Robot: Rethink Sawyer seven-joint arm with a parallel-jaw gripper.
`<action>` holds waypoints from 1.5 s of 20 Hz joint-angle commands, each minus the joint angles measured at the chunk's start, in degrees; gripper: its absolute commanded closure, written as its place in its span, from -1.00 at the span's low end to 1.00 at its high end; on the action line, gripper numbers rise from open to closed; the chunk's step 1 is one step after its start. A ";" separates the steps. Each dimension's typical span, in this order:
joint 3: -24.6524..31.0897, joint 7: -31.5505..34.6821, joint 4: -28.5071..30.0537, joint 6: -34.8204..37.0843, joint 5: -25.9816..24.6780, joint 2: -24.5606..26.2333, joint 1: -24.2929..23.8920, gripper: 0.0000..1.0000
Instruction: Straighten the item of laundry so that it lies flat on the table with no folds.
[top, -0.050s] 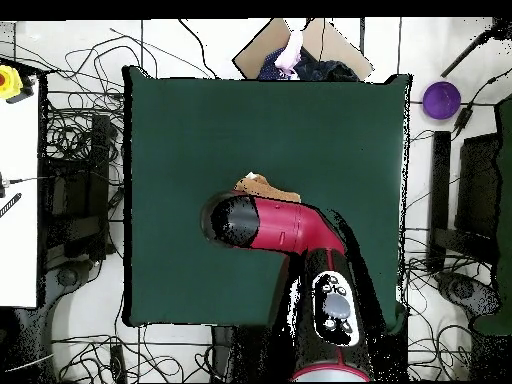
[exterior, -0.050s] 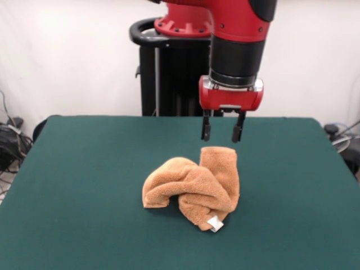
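Green felt is covering the tabletop (exterior, -0.050s: 73,185), where the orange hand towel (exterior, -0.050s: 194,185) is lying bunched in a heap near the middle. My claw (exterior, -0.050s: 223,132) is hovering just above its raised far fold, fingers apart and empty. I am judging the grasp is next: descending onto that fold.

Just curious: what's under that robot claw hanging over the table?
A crumpled orange towel lies on the green table, just below the open claw. From overhead, the arm hides most of it.
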 commanded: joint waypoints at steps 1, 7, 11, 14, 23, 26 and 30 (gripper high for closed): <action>2.76 5.37 2.77 -2.80 -2.64 1.04 0.02 -1.00; 2.39 5.71 2.86 -3.50 -2.83 1.50 0.14 -1.00; 2.31 5.55 3.09 -3.26 -2.81 1.35 0.07 -1.00; 2.34 5.17 3.24 -2.65 -2.81 0.86 -0.14 -1.00; 2.51 5.32 3.30 -2.67 -2.61 1.06 -0.06 -1.00; 2.52 5.44 2.89 -2.76 -2.59 1.48 0.07 -1.00; 2.61 5.10 2.14 -2.67 -2.69 2.15 -0.20 -1.00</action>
